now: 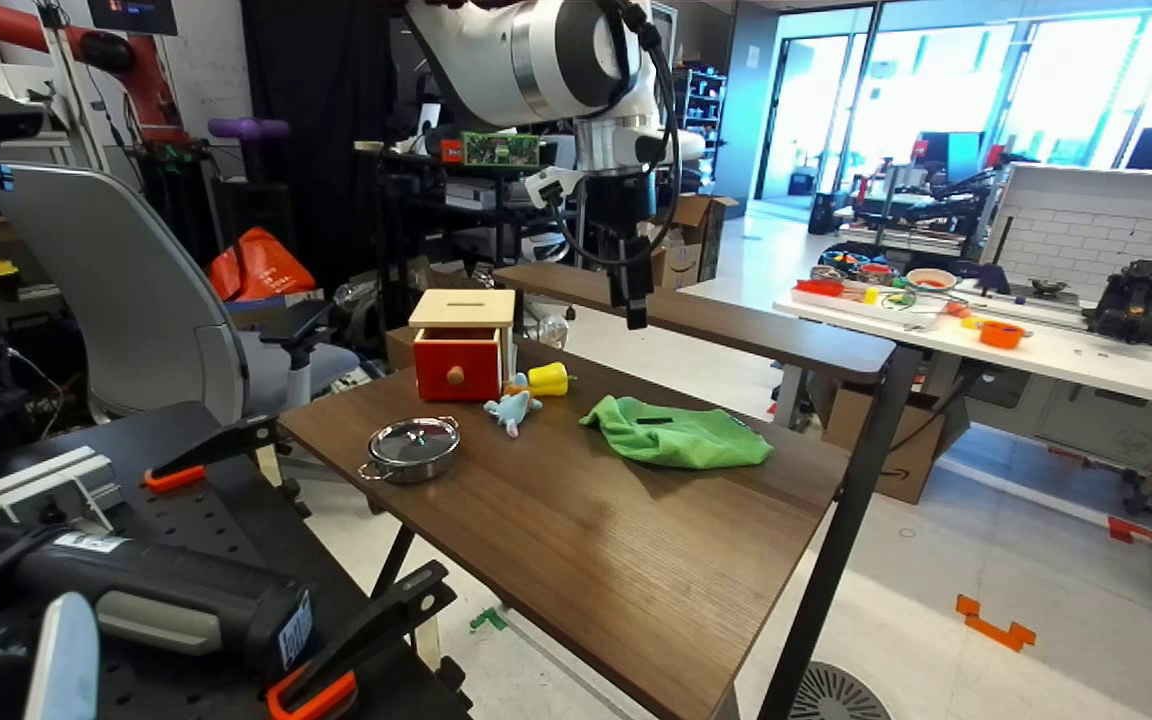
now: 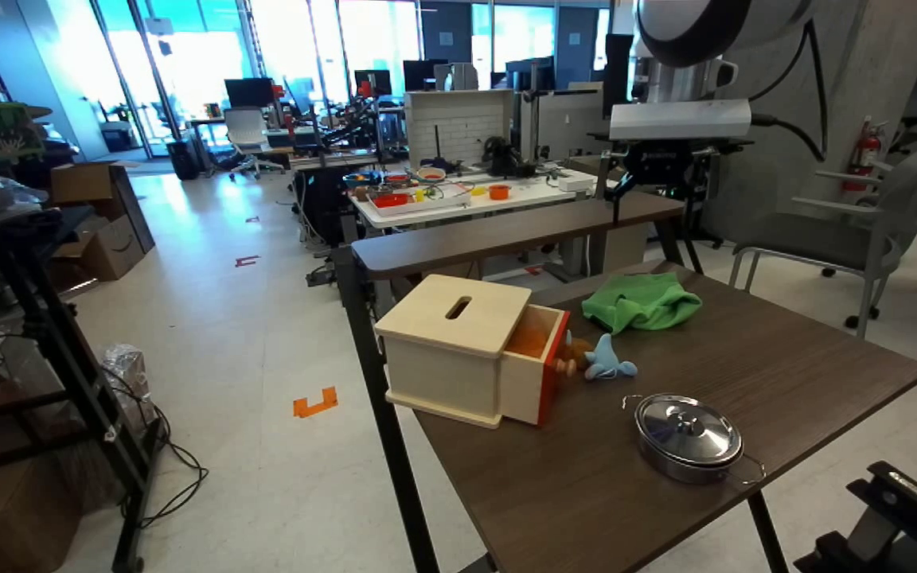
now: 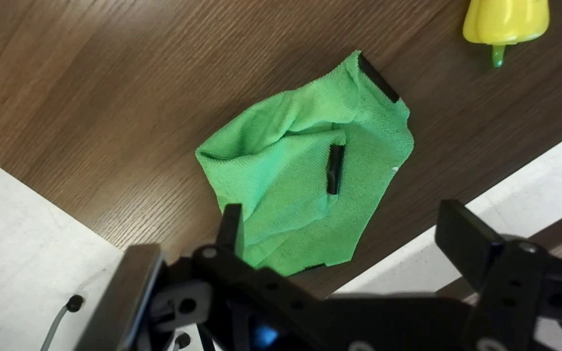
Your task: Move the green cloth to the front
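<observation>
The green cloth (image 1: 678, 440) lies crumpled and partly folded on the brown table (image 1: 626, 560), near the table's edge. It also shows in an exterior view (image 2: 640, 304) behind the wooden box. In the wrist view the cloth (image 3: 291, 180) has dark strips on it, and its lower left part is covered by a finger. My gripper (image 3: 342, 214) is open with nothing between its fingers. In both exterior views the gripper (image 1: 629, 312) (image 2: 653, 203) hangs well above the table, apart from the cloth.
A wooden box (image 2: 450, 342) with a partly open red drawer (image 1: 458, 366) stands on the table. Beside it are a blue toy (image 1: 513, 408) and a yellow pepper (image 3: 505, 22). A lidded metal pot (image 2: 689, 438) sits near an edge. A raised shelf (image 1: 736, 325) runs along one side.
</observation>
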